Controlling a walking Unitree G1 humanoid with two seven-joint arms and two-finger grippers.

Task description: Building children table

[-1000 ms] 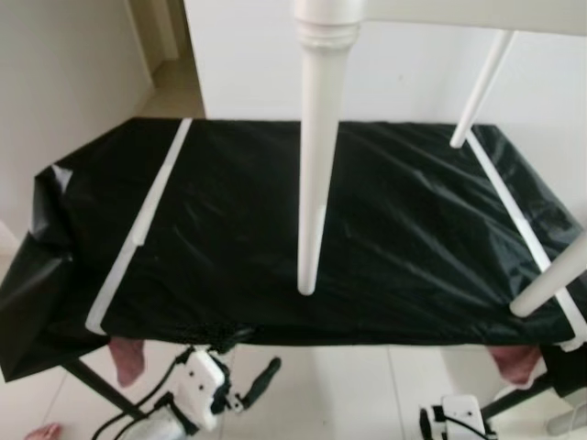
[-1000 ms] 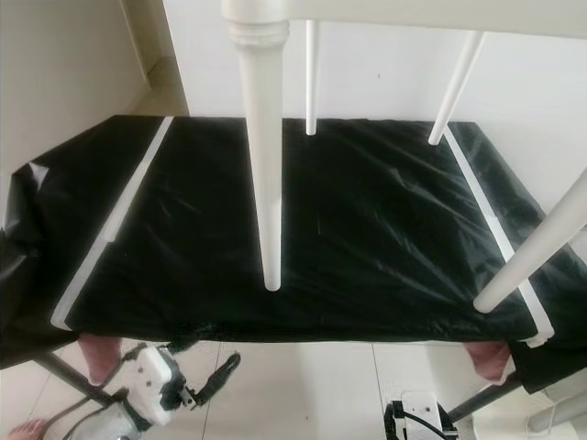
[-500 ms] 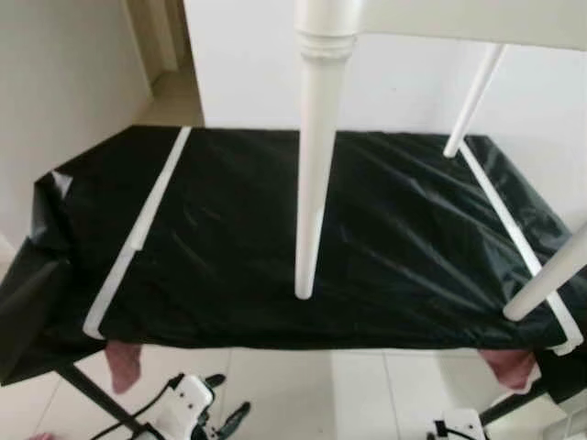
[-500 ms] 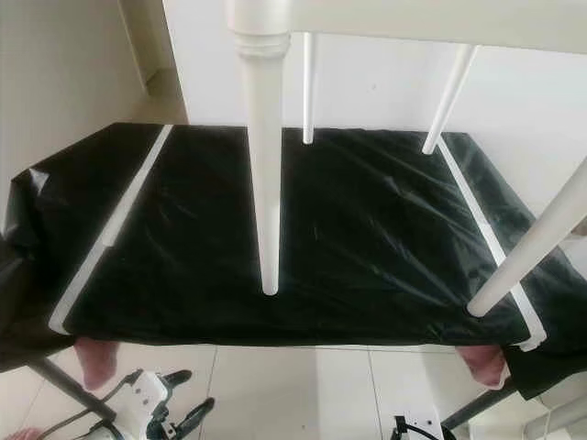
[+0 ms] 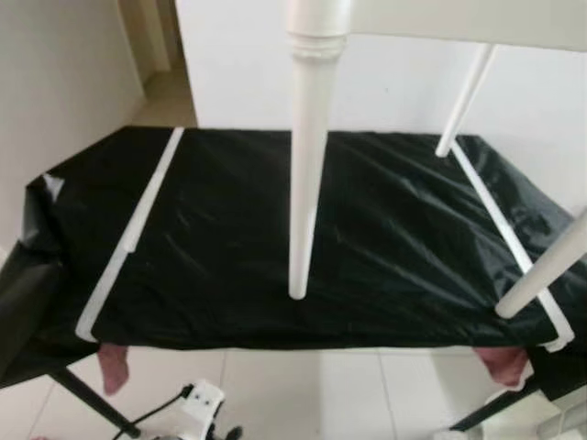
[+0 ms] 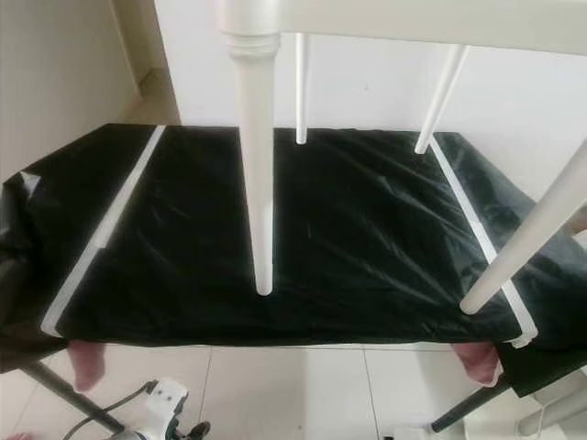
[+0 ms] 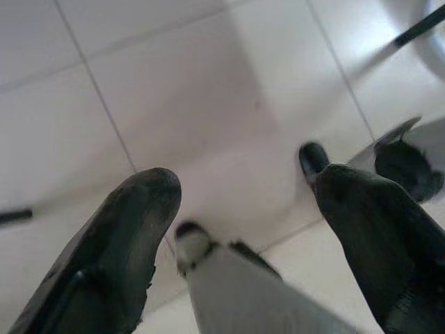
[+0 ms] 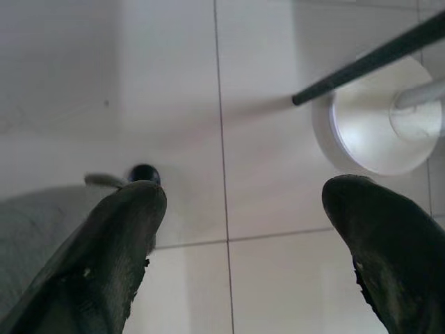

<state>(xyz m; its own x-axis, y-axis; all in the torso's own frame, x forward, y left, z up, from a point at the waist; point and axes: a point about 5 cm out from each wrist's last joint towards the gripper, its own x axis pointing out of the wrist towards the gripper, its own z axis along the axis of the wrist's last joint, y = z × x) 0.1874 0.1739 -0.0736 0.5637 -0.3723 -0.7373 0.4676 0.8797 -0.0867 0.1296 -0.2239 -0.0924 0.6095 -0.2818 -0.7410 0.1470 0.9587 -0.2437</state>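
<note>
left eye view | white table leg (image 5: pixel 307 156) upright, tip down | left end effector (image 7: pixel 243 216) apart | right end effector (image 8: pixel 243 223) apart

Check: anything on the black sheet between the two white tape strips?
Between the left tape strip and the right tape strip, the black sheet carries nothing lying loose; the near white table leg crosses that stretch in both eye views.

A white wrist housing (image 5: pixel 197 410) with a black cable is seen; blunt, matte black fingers (image 7: pixel 115 254) are scuffed.

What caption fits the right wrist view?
Open right gripper hanging over white floor tiles, near a round white base.
</note>
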